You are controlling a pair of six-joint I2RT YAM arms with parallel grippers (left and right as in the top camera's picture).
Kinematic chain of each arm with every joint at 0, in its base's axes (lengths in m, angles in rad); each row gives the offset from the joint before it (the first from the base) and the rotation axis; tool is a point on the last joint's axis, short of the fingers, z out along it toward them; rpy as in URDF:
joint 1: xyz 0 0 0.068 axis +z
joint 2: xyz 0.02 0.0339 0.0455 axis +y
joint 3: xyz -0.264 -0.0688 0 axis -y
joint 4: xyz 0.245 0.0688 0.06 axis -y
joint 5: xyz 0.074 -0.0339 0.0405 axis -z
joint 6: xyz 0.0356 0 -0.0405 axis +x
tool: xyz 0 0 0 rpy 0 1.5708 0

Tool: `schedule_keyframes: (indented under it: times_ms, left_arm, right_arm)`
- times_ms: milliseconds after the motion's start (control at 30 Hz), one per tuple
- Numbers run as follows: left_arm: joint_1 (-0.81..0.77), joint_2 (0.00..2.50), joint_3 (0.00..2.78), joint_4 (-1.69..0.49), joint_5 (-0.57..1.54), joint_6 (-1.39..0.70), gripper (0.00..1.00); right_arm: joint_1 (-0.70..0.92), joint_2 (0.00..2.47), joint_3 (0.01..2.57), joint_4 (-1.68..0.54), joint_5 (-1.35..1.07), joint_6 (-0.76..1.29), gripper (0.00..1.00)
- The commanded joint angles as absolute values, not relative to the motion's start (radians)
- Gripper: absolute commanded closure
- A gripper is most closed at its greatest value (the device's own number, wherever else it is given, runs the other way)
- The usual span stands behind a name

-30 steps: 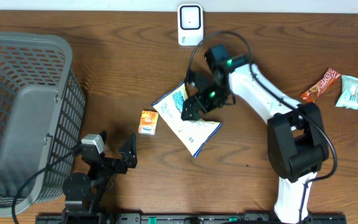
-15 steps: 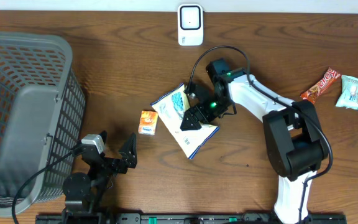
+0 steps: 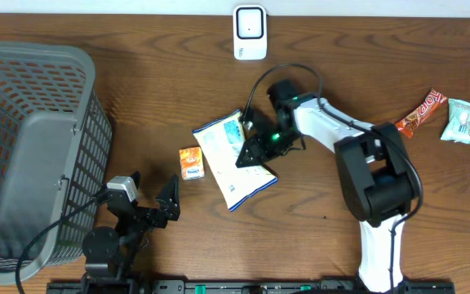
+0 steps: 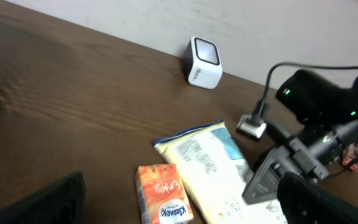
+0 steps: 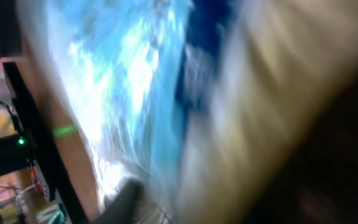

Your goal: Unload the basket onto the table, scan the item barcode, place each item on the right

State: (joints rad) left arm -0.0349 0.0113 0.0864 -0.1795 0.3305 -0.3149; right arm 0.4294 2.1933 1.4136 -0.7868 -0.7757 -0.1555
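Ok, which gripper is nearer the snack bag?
Right. The right gripper is closing on the snack bag; the left gripper sits open, apart from it, near the basket.

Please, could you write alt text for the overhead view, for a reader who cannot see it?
The right hand is down on the right edge of a white and blue snack bag in the middle of a wooden table. A white scanner stands beyond it, a grey basket at the left.
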Motion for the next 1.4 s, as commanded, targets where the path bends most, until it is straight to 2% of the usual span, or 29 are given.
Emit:
schedule_keyframes:
  times_ms: [0, 133, 233, 333, 500, 733, 1000, 1100, 1367]
  left_arm:
    - [-0.037, 0.012, 0.073, -0.186, 0.324, -0.32, 0.02]
    - [-0.037, 0.012, 0.073, -0.186, 0.325, -0.32, 0.02]
    - [-0.037, 0.012, 0.073, -0.186, 0.325, -0.32, 0.02]
    - [-0.037, 0.012, 0.073, -0.186, 0.325, -0.32, 0.02]
    - [-0.037, 0.012, 0.073, -0.186, 0.324, -0.32, 0.02]
    - [-0.037, 0.012, 0.073, -0.186, 0.325, -0.32, 0.02]
    - [-0.037, 0.012, 0.073, -0.186, 0.324, -0.32, 0.02]
    - [-0.037, 0.012, 0.073, -0.186, 0.324, -0.32, 0.02]
    - [-0.037, 0.012, 0.073, -0.186, 0.324, -0.32, 0.02]
  right_arm:
    - [0.46, 2.276, 1.377, -0.785, -0.57, -0.128, 0.99]
    - [0.451, 2.271, 1.408, -0.825, -0.632, -0.128, 0.99]
    - [0.422, 2.247, 1.481, -0.943, -0.646, -0.133, 0.99]
    - [0.389, 2.189, 1.545, -1.07, -0.67, -0.223, 0.99]
    - [0.347, 2.008, 1.555, -1.157, -0.745, -0.362, 0.99]
    - [0.349, 1.746, 1.554, -1.243, -0.746, -0.459, 0.99]
    - [0.388, 1.569, 1.554, -1.243, -0.732, -0.469, 0.98]
    - [0.412, 1.563, 1.554, -1.221, -0.662, -0.542, 0.98]
    - [0.5, 1.623, 1.542, -0.868, -0.355, -0.55, 0.98]
